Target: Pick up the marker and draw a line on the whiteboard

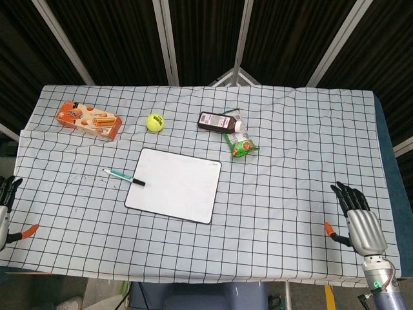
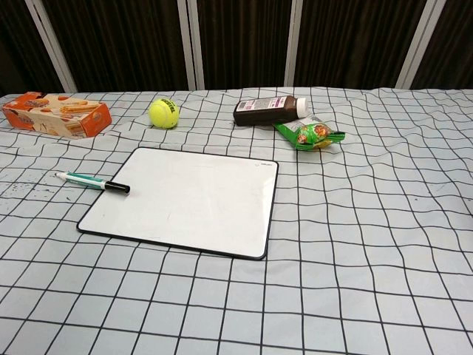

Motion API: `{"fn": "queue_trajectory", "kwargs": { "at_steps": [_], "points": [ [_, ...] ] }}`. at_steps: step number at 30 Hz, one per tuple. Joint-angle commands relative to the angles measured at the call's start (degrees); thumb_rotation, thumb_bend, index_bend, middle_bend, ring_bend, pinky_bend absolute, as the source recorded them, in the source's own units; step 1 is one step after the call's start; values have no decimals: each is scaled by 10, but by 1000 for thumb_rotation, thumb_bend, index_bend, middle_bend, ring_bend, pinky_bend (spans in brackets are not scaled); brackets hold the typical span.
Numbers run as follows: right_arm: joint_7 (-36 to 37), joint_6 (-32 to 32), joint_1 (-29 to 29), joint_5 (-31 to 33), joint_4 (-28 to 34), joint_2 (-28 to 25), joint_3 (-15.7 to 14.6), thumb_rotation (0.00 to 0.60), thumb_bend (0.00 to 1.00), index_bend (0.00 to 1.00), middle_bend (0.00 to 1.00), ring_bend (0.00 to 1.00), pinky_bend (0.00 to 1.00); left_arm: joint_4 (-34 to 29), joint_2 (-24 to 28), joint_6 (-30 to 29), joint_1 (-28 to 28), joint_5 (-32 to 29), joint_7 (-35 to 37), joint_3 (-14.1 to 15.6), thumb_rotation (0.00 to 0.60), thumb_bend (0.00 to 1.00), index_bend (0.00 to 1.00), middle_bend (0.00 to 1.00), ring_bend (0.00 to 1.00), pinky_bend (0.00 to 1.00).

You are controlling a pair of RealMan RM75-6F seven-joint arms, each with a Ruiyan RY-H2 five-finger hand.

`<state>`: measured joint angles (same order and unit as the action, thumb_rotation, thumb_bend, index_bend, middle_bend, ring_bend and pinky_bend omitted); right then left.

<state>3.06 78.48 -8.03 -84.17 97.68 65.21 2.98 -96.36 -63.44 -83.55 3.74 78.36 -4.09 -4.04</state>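
Desk (image 1: pixel 284 194), covered by a white cloth with a black grid: it carries everything I see from both cameras. Whiteboard (image 1: pixel 174 184): lies flat near the middle of the desk, slightly toward the left edge, its surface blank apart from faint smudges. Right hand (image 1: pixel 359 219): is held above the near right corner of the desk, palm down, fingers spread apart and holding nothing; it appears only in the head view. Left hand (image 1: pixel 6 205): is held above the near left edge, largely cut off by the frame; the dark fingers I can see are spread and hold nothing. Cracker box (image 1: pixel 89 119): orange, lying flat near the far left corner. Brown bottle (image 1: pixel 219 122): lies on its side toward the far edge, just right of centre, cap pointing right. Green snack packet (image 1: pixel 242 146): touches the bottle's cap end on the near side. Marker (image 1: pixel 124 177): lies on the cloth at the whiteboard's left edge, its black cap touching or just overlapping the frame, its teal and white barrel pointing toward the left edge; neither hand is near it. Tennis ball (image 1: pixel 155 123): yellow, between the box and the bottle.
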Motion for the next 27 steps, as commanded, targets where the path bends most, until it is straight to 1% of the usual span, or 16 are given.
{"fn": "queue_trajectory", "kwargs": {
  "at_steps": [1,13,18,20,23,27],
  "points": [
    [0,1,0,0,1,-2,0,600,326,0,0,0,0,0,0,1,0,-1,0,0,600,112,0,0,0,0],
    [1,1,1,-3,1,-1,-2,600,326,0,0,0,0,-2,1,3,0,-3,-4,0,600,111,0,0,0,0],
    [0,0,1,-1,1,-1,-1,600,327,0,0,0,0,2,2,15,6,-11,-8,-2,600,111,0,0,0,0],
    [3,-1,1,0,3,-1,-1,600,327,0,0,0,0,5,2,26,15,-18,-14,-8,600,111,1,0,0,4],
    [5,-3,0,0,3,-2,-2,600,327,0,0,0,0,4,3,43,30,-25,-25,-16,600,112,33,0,0,19],
    [10,-9,-3,3,4,-3,-1,600,327,0,0,0,0,15,-4,91,77,-46,-66,-43,600,136,138,18,0,62]
  ]
}}
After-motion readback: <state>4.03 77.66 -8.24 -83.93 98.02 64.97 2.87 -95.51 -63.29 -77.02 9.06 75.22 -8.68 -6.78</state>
